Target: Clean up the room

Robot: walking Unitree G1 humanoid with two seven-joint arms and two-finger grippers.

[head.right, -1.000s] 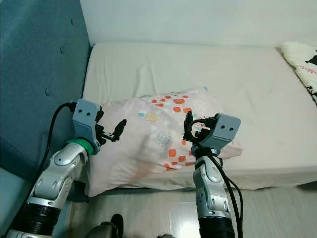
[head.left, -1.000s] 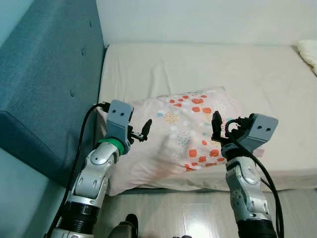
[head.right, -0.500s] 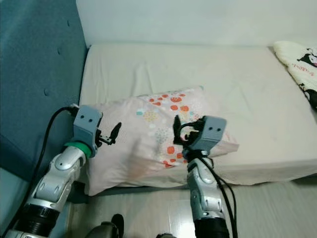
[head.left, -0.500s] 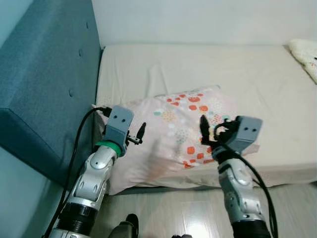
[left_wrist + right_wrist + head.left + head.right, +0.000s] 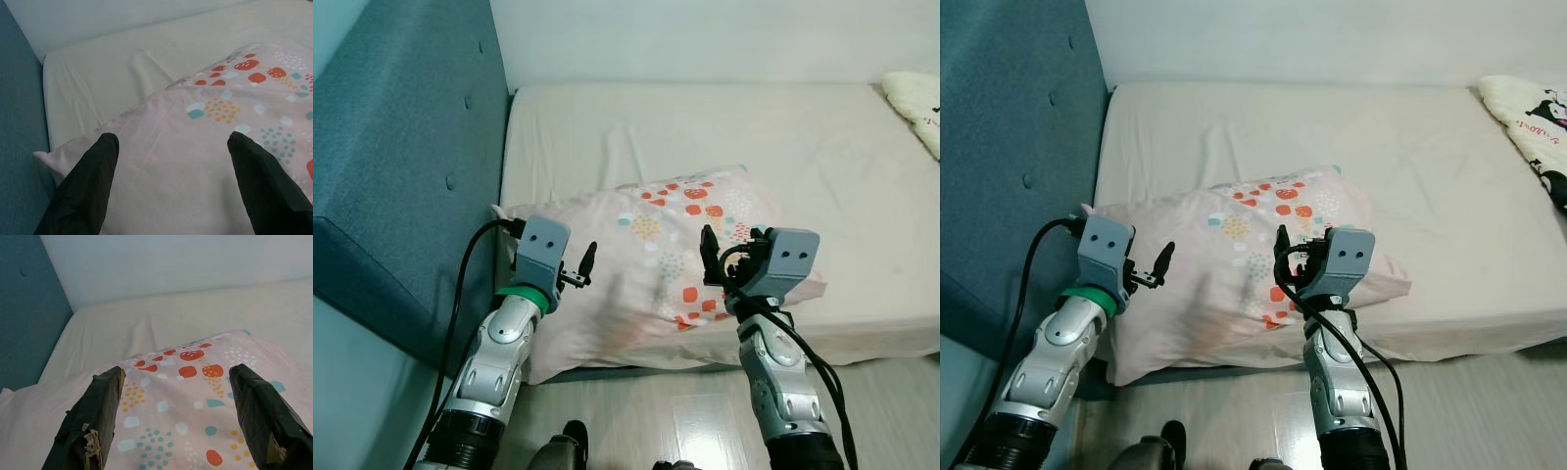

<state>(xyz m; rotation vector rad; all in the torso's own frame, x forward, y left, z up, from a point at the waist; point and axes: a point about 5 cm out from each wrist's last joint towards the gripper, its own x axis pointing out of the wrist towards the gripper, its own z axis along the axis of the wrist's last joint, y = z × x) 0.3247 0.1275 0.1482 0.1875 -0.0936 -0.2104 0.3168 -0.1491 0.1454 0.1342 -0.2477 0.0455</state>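
Note:
A pink pillow (image 5: 646,284) with red, teal and orange patches lies on the beige mattress (image 5: 822,147), near its front left corner. My left gripper (image 5: 579,266) hovers open just over the pillow's plain left part; in the left wrist view its fingers (image 5: 93,181) stand wide apart above the fabric. Over the patterned right part my right gripper (image 5: 710,257) is also open, the pillow (image 5: 171,421) showing between its fingers (image 5: 98,411). Neither gripper holds anything.
A tall blue padded headboard (image 5: 401,147) rises at the left, close to my left arm. A white cushion with a cartoon print (image 5: 1533,108) lies at the bed's far right. Pale wood floor (image 5: 705,421) runs along the bed's front edge.
The camera has shifted a little to the right. My right gripper has drifted left over the pillow and the left one has sunk slightly. Both stay open.

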